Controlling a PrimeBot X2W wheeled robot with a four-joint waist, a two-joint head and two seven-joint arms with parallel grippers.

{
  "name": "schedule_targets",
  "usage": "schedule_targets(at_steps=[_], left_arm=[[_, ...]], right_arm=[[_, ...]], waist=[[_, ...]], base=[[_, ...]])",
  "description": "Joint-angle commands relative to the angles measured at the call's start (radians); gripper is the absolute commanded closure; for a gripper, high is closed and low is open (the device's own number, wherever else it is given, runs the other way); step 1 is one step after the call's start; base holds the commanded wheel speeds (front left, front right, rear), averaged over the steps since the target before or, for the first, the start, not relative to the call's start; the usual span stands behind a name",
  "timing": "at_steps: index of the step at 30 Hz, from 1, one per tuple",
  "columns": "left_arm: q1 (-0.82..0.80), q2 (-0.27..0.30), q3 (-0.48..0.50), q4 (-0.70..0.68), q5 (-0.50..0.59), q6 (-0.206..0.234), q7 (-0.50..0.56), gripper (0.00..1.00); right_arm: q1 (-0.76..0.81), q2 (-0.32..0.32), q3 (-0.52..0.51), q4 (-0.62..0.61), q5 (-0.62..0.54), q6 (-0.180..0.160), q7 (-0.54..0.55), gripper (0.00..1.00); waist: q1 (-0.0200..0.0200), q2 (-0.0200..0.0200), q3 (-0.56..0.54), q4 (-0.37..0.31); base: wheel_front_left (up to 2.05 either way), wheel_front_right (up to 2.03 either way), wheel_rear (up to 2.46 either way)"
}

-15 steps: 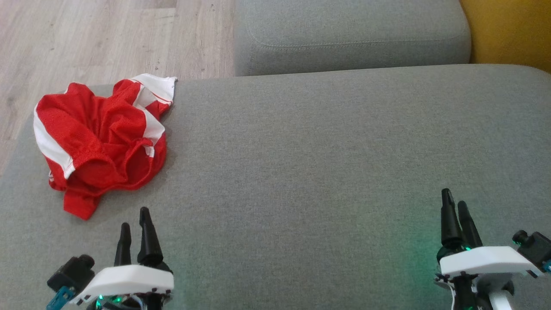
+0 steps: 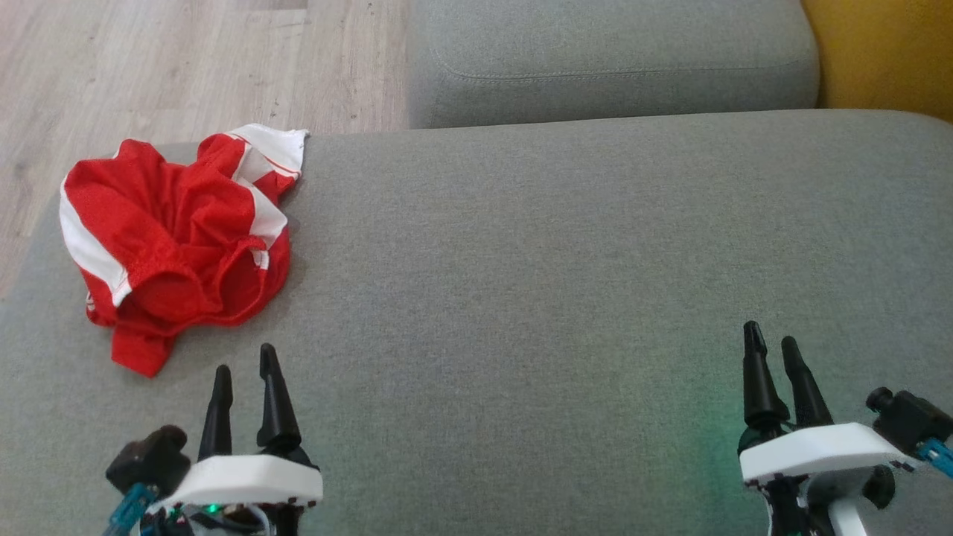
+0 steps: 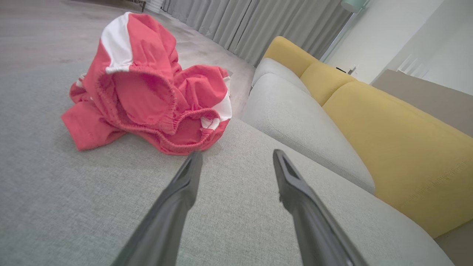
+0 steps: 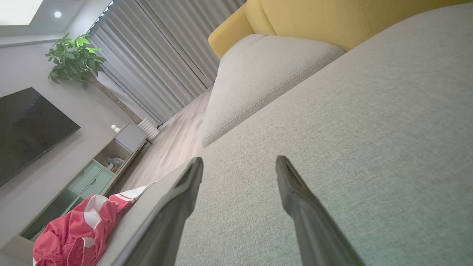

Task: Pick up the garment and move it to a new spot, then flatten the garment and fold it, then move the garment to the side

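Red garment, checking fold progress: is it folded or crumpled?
Crumpled, not folded. The garment lies in a bunched heap on the grey cushion, its elastic waistband gaping and the fabric ridged up.

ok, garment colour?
Red with white stripes, crumpled garment on the grey cushion; clearest in the head view.

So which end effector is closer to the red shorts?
The left end effector: the red-and-white shorts lie crumpled just ahead of it, while the right end effector is far across the grey sofa cushion.
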Motion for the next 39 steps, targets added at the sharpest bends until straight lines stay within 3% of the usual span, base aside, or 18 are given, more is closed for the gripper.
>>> schedule_targets(at_steps=[1, 24, 39], left_arm=[[-0.039, 0.007, 0.006, -0.04, 0.038, 0.01, -0.018, 0.0], [-0.036, 0.012, -0.047, -0.055, 0.341, 0.051, -0.089, 0.0], [-0.017, 0.011, -0.068, -0.03, 0.51, 0.073, -0.134, 0.0]], right_arm=[[-0.049, -0.008, 0.022, -0.04, -0.036, 0.0, -0.02, 0.0], [-0.053, -0.01, 0.058, -0.026, -0.333, -0.001, -0.091, 0.0], [-0.05, -0.011, 0.023, 0.069, -0.547, -0.001, -0.135, 0.0]], waist=[[0.0, 0.0, 0.0, 0.001], [0.0, 0.0, -0.01, 0.011], [0.0, 0.0, -0.02, 0.017]], base=[[0.0, 0.0, 0.0], [0.0, 0.0, 0.0], [0.0, 0.0, 0.0]])
